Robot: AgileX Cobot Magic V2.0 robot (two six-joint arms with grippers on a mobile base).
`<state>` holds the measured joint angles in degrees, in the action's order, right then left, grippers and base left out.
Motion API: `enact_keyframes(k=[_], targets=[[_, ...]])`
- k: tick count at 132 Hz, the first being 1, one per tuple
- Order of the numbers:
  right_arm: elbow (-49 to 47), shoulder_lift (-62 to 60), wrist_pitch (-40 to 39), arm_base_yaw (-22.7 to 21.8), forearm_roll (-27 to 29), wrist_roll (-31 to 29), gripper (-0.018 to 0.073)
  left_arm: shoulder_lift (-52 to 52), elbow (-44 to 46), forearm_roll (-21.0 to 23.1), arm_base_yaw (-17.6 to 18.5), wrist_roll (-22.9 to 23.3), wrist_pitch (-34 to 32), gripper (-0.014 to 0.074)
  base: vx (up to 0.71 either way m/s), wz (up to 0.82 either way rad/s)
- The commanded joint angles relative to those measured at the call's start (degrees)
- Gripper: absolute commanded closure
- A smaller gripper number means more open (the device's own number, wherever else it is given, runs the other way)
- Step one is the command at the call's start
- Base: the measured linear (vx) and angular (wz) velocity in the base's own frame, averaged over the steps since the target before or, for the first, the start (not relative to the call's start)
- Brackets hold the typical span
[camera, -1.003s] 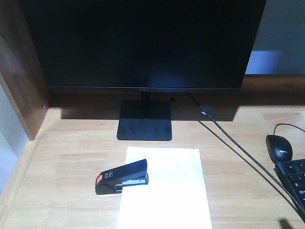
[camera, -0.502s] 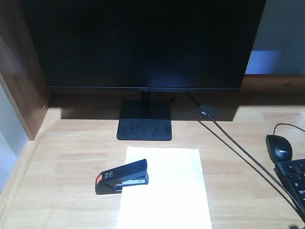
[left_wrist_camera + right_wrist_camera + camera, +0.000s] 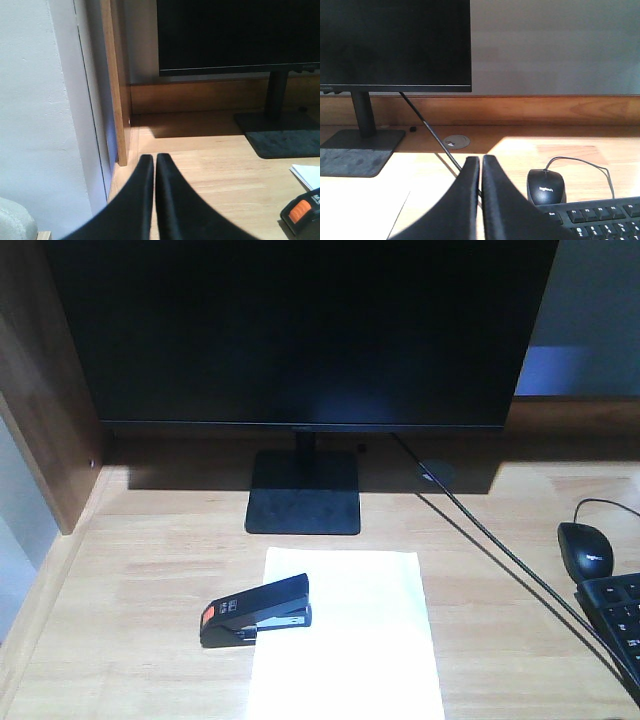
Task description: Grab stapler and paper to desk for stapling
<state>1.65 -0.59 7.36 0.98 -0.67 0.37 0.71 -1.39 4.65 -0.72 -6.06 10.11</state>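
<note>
Stapler on table, overlapping paper at its 9 o'clock edge; left fingers and right fingers closed, empty.

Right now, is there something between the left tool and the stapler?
Nothing visible. Between the shut left tool and the stapler lies only bare desk; the paper sits farther along.

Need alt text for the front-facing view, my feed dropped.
A small black stapler with an orange-red patch sits on the left edge of a white paper sheet on a light wooden desk. Behind stands a black monitor; a black mouse and keyboard corner lie right.
</note>
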Motion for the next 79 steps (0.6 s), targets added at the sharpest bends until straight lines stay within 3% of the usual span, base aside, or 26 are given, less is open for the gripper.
enact_keyframes(k=[1,79], targets=[[0.18,-0.59,-4.07,-0.38,-0.15,-0.37,0.0566,0.88,-0.55,0.65,0.04,0.55,-4.43,0.0603,0.00,0.00],[0.18,-0.59,-4.07,-0.38,-0.04,-0.37,0.0566,0.88,-0.55,0.65,0.04,0.55,-4.43,0.0603,0.00,0.00]])
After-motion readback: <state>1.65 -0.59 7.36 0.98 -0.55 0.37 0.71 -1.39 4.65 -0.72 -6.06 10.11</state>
